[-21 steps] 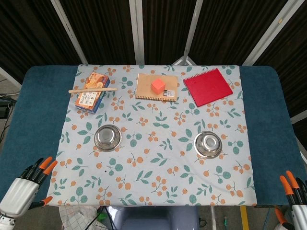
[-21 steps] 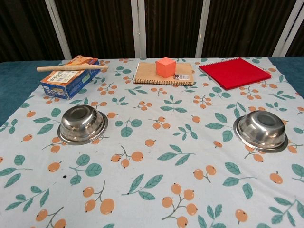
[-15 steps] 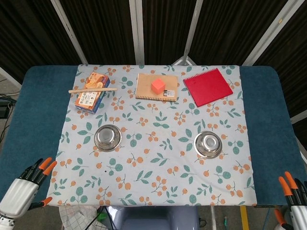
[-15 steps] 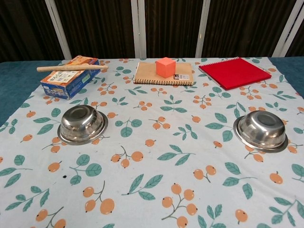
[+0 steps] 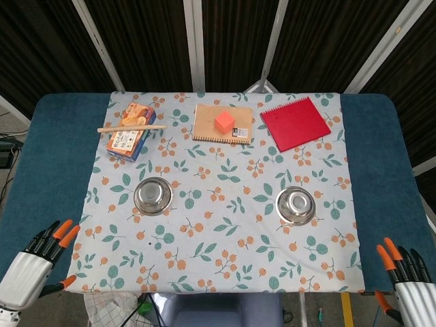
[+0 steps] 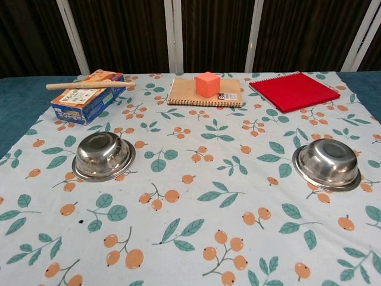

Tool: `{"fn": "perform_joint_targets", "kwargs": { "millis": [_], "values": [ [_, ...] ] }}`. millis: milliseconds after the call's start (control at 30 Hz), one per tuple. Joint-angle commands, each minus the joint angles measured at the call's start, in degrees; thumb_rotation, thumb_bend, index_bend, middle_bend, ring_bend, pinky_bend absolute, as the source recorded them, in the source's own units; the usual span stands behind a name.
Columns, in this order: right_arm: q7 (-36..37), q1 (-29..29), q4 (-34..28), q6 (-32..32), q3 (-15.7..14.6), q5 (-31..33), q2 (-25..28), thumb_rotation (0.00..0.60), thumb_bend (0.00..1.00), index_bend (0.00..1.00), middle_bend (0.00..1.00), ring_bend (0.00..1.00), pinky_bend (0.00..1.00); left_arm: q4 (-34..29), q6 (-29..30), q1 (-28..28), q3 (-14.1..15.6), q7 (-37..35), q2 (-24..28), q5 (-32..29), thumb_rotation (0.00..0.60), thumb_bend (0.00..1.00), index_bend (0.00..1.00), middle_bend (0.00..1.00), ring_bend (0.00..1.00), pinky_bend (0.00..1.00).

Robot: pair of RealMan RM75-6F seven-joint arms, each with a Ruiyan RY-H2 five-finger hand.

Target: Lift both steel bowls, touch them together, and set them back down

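Two steel bowls lie upside down on the floral cloth. The left bowl sits on the left half, the right bowl on the right half. My left hand shows at the bottom left corner of the head view, fingers apart and holding nothing, well short of the left bowl. My right hand shows at the bottom right corner, fingers spread and empty, off the cloth's corner. Neither hand appears in the chest view.
At the back lie a blue snack box with a wooden stick across it, a tan notebook carrying an orange cube, and a red notebook. The blue table borders the cloth.
My right hand has shifted left and up into fuller view at the bottom right corner. The left hand has barely moved. Both bowls stay put.
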Motion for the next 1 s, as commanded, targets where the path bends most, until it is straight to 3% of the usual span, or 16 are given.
{"fn": "perform_joint_targets", "kwargs": {
  "millis": [33, 300, 500, 700, 1000],
  "values": [
    [-2.6, 5.0, -2.7, -7.6, 1.8, 1.9, -1.1, 0.600, 0.34, 0.00, 0.00, 0.00, 0.00, 0.2, -2.6, -1.0, -1.1, -0.2, -0.6, -2.0, 0.515, 0.05, 0.00, 0.00, 0.00, 0.19],
    [-11.8, 13.2, -9.2, -20.2, 6.3, 8.0, -4.1, 0.600, 0.34, 0.00, 0.00, 0.00, 0.00, 0.3, -9.1, -4.0, -3.3, 2.6, -2.5, -6.2, 0.514, 0.05, 0.00, 0.00, 0.00, 0.19],
    [-17.4, 20.1, -9.8, -30.4, 10.6, 18.1, -9.1, 0.600, 0.34, 0.00, 0.00, 0.00, 0.00, 0.3, -10.1, -3.9, -3.0, 5.3, -3.3, -6.8, 0.516, 0.05, 0.00, 0.00, 0.00, 0.19],
    [-23.2, 25.4, -8.9, -36.1, 13.7, 27.4, -13.3, 0.600, 0.34, 0.00, 0.00, 0.00, 0.00, 0.1, -11.1, -4.1, -2.7, 7.9, -4.2, -6.9, 0.519, 0.05, 0.00, 0.00, 0.00, 0.19],
    [-28.2, 31.9, -7.7, -40.4, 16.9, 39.1, -15.0, 0.600, 0.34, 0.00, 0.00, 0.00, 0.00, -0.2, -13.6, -4.9, -4.3, 9.0, -4.7, -11.0, 0.520, 0.05, 0.00, 0.00, 0.00, 0.19]
  ]
}}
